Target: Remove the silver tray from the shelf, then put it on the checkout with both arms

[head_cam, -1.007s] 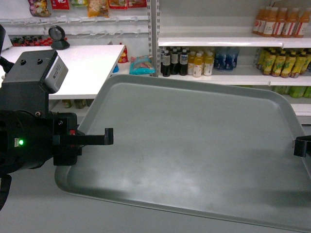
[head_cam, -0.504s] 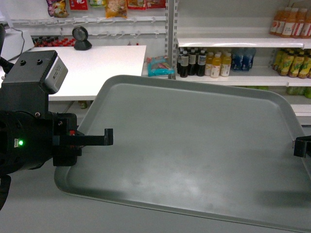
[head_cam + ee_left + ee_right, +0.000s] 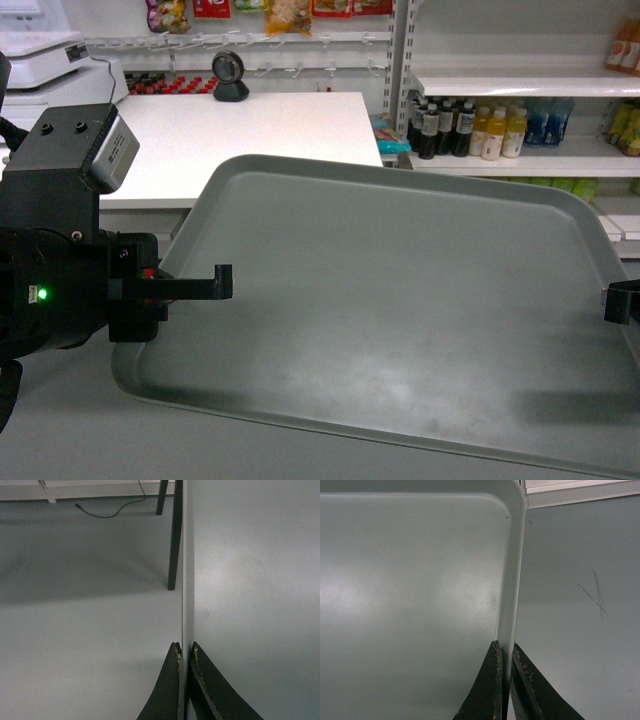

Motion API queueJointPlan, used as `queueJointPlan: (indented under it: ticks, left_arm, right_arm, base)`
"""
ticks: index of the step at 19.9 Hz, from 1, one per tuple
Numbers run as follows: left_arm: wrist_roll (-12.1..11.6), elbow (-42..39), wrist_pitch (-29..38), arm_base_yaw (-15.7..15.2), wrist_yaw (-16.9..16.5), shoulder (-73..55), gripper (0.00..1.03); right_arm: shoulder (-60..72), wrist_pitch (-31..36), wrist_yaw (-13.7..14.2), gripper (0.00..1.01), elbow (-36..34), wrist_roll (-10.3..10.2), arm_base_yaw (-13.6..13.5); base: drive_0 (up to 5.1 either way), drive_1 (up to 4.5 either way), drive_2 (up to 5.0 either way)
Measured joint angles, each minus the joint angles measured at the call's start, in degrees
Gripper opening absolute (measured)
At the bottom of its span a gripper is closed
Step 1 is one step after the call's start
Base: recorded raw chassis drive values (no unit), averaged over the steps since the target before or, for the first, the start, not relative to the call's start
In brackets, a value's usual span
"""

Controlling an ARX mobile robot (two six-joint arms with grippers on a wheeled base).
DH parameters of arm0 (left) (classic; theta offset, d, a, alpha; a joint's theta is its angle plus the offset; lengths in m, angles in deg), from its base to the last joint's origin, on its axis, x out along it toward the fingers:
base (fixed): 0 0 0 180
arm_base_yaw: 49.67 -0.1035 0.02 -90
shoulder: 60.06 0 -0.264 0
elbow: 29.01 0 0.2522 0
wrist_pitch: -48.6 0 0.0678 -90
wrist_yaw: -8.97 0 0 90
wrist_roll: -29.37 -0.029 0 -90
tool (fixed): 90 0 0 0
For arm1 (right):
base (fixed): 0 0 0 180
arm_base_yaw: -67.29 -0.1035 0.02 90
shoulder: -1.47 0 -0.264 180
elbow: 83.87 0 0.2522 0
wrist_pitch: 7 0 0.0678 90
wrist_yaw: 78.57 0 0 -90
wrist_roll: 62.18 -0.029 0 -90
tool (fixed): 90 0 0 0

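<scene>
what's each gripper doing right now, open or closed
Left gripper: closed on the left rim of the silver tray.
Right gripper: closed on the tray's right rim.

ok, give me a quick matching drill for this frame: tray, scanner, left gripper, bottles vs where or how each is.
Things:
1. tray
2. scanner
3. left gripper
4. bottles

Places or states:
A. standing on the white checkout, far edge
B. lined up on a shelf at upper right
C. held off the floor by both arms
D. shut on the tray's left rim

Pairs: 1-C, 2-A, 3-D, 4-B
</scene>
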Motion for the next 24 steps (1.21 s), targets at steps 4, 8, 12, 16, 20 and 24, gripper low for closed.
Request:
queueJointPlan:
  ticks: [4, 8, 12, 16, 20, 24]
  left_arm:
    - [0.0, 0.0, 0.0, 0.0, -0.02, 0.0, 0.02]
    - [0.0, 0.0, 0.02, -0.02, 0.02, 0.0, 0.02]
    - [0.0, 0.0, -0.09, -0.02, 0.0, 0.0, 0.02]
    - [-0.02, 0.0, -0.11, -0.02, 0.09, 0.0, 0.02]
    - [-0.07, -0.02, -0.42, -0.24, -0.02, 0.0, 0.02]
    - [-0.09, 0.0, 0.0, -0.17, -0.04, 0.02, 0.02]
  right_arm:
    - [0.0, -0.04, -0.02, 0.03, 0.0, 0.0, 0.02]
    - [0.0, 0.0, 0.02, 0.03, 0.0, 0.0, 0.02]
    - [0.0, -0.11, -0.04, 0.03, 0.0, 0.0, 0.0]
    - [0.0, -0.2, -0.09, 0.03, 0.0, -0.02, -0.02]
    - [-0.17, -0.28, -0.17, 0.03, -0.11, -0.02, -0.02]
    - [-0.11, 0.07, -0.17, 0.03, -0.11, -0.02, 0.0]
  base:
    - [-5.0, 2.42, 2.4]
    - [-4.9, 2.75, 2.1]
    - [-4.5, 3.98, 1.0]
    - [-3.4, 3.01, 0.7]
    - [0.0, 1.04, -1.1]
    - [0.0, 4.23, -4.3]
